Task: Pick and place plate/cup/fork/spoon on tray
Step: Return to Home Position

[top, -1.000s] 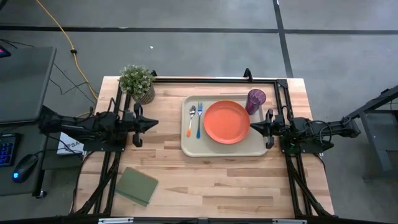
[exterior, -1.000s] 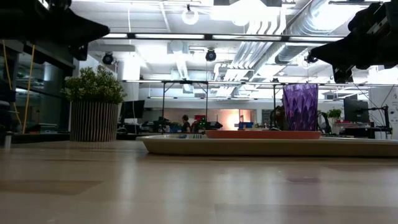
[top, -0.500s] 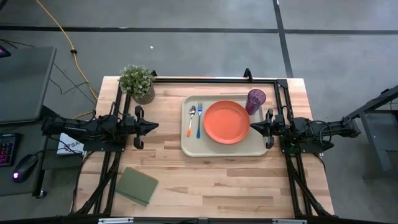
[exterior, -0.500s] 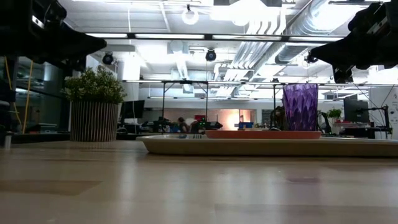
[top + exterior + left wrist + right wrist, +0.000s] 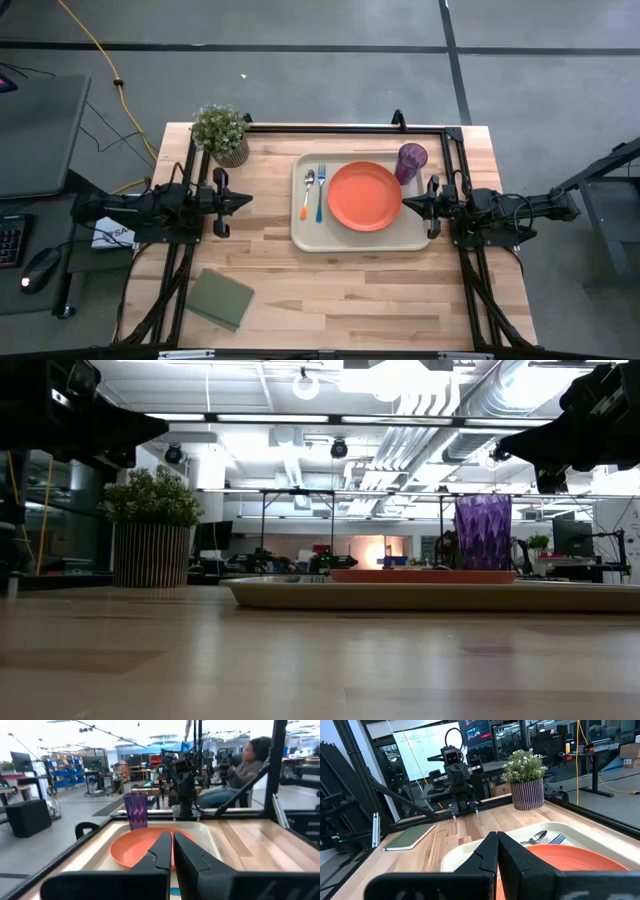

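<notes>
The beige tray (image 5: 305,238) lies on the table right of centre. On it rest the orange-red plate (image 5: 364,196), the purple cup (image 5: 411,159) at its far right corner, and side by side at its left end the orange-handled spoon (image 5: 307,192) and the blue fork (image 5: 320,192). My left gripper (image 5: 248,200) is shut and hangs level above the table, left of the tray. My right gripper (image 5: 405,206) is shut and hangs level over the tray's right end. Neither touches anything.
A potted plant (image 5: 222,132) stands at the far left corner. A green pad (image 5: 220,298) lies near the front left. A black frame (image 5: 340,128) runs along the far edge and both sides. Bare wood lies in front of the tray. A person sits beyond the table (image 5: 245,762).
My left arm has drawn back a little toward the table's left edge and sunk slightly, its gripper staying shut. The right arm and the tableware on the tray have kept still.
</notes>
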`<state>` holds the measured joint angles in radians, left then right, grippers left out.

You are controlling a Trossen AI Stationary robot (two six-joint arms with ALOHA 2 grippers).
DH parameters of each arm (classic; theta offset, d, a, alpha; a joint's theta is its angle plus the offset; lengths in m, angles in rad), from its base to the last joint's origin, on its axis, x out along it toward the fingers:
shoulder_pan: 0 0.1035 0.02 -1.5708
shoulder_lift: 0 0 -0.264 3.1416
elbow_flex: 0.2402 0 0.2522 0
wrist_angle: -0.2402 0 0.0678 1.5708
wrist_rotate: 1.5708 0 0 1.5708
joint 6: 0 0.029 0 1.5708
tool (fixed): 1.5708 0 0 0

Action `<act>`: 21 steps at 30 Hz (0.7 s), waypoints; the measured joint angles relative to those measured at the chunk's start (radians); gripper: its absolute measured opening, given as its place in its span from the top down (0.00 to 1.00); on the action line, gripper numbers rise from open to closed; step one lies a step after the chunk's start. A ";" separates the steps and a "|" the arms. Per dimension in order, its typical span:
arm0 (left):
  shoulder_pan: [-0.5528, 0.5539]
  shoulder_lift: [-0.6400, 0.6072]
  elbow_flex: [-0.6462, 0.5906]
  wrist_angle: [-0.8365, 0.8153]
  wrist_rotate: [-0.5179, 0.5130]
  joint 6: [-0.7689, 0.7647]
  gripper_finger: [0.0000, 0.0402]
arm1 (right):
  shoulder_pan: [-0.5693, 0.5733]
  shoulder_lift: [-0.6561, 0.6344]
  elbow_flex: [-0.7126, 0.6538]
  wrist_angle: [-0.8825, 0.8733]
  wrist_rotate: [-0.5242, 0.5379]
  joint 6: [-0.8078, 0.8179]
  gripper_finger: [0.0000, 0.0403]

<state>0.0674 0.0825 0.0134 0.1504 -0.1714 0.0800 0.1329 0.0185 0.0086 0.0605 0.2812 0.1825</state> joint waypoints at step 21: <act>0.024 -0.058 0.005 -0.146 0.106 0.027 1.00 | 0.000 0.001 0.000 0.000 0.000 0.000 1.00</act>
<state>0.0914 0.0242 0.0181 0.0045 -0.0650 0.1074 0.1329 0.0196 0.0082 0.0608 0.2816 0.1822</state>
